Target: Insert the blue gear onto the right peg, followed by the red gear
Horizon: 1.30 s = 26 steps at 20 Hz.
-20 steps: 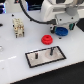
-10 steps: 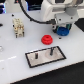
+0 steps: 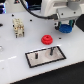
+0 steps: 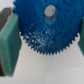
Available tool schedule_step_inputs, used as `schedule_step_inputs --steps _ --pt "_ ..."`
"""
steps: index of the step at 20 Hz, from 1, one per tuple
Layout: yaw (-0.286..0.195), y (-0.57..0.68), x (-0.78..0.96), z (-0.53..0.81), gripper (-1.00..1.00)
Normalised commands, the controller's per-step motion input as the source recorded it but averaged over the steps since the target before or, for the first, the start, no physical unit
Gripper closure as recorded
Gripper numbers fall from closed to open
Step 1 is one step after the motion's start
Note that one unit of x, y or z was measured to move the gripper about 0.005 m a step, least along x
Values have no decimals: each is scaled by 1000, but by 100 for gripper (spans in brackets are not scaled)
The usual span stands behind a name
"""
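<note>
Pinching the blue gear (image 4: 47,27) (hub visible), gripper (image 3: 65,27) aloft beyond red gear (image 3: 47,39) and grey plate (image 3: 37,58).

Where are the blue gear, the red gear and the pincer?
blue gear (image 4: 47,30): wrist view, its toothed face.
red gear (image 3: 47,39): exterior view, its raised middle.
pincer (image 3: 66,26): exterior view, between its tips, around the blue gear.

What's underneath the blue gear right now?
Only bare white table shows below the blue gear, which the tool holds aloft. The tool's body covers the gear's top in the exterior view.
</note>
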Motion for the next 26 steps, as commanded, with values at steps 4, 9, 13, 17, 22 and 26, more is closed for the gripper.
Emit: schedule_step_inputs --steps 4,9,13,17,22,26 --pt "0 -248 539 429 100" --pt "0 -317 603 369 100" --pt "0 -365 625 335 100" --pt "0 -340 642 219 100" --pt "0 -314 657 190 100" --pt "0 -284 685 164 100"
